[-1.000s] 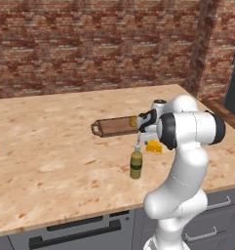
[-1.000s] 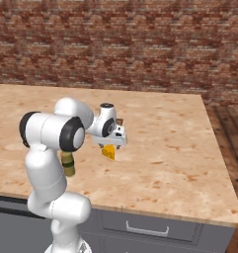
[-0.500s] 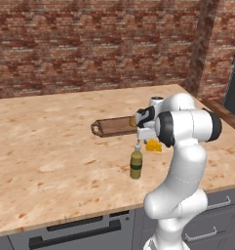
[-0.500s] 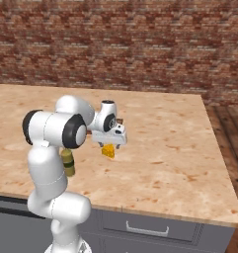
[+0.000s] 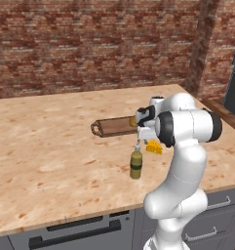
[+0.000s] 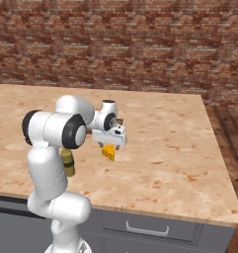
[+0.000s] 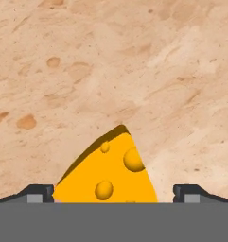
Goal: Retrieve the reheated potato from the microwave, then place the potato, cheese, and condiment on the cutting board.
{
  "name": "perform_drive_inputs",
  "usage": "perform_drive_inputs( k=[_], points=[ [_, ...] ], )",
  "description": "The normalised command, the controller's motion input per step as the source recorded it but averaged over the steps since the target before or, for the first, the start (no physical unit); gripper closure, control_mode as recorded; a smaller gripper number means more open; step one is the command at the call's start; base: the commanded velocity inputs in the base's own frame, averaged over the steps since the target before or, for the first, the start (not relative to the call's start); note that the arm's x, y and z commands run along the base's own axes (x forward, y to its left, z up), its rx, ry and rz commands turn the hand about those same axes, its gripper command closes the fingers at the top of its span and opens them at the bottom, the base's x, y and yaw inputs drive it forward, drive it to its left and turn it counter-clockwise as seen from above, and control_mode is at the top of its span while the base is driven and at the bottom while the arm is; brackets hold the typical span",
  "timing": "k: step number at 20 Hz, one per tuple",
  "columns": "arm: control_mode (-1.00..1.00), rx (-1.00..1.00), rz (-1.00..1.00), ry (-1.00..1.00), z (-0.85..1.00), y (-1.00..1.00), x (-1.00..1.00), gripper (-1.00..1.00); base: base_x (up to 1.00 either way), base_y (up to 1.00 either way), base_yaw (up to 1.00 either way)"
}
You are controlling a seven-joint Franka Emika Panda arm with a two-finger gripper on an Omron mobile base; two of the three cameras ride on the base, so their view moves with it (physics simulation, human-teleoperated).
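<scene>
While the pale wood worktop [image 5: 50,146] takes most of the left base view, the dark brown wooden cutting board [image 5: 111,127] with its loop handle lies at the centre, and a small tan potato [image 5: 132,120] sits at its right end. Below it stands the slim olive-green condiment bottle [image 5: 136,163], just left of the bright yellow cheese wedge [image 5: 154,147]. To the right the claw [image 6: 110,144] hangs over the cheese, jaws wide open and empty; in the hand view both fingertips [image 7: 37,193] flank the wedge. I think the sloped sides could slip from the pads if the claw closes too high, and the arm may knock the nearby bottle.
</scene>
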Motion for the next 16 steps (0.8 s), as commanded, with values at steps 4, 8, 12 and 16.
perform_drive_inputs(
  k=[4, 8, 12, 16],
  points=[
    [-1.0, 0.0, -0.08, 0.08, -0.09, 0.01, -0.01, -1.0, 0.0, 0.0, 0.0],
    [-1.0, 0.0, -0.07, 0.05, -0.11, 0.08, 0.0, -1.0, 0.0, 0.0, 0.0],
    [-1.0, 0.0, -0.07, 0.04, -0.11, 0.03, 0.08, -1.0, 0.0, 0.0, 0.0],
    [-1.0, 0.0, -0.03, 0.02, -0.13, 0.0, 0.15, -1.0, 0.0, 0.0, 0.0]
  ],
)
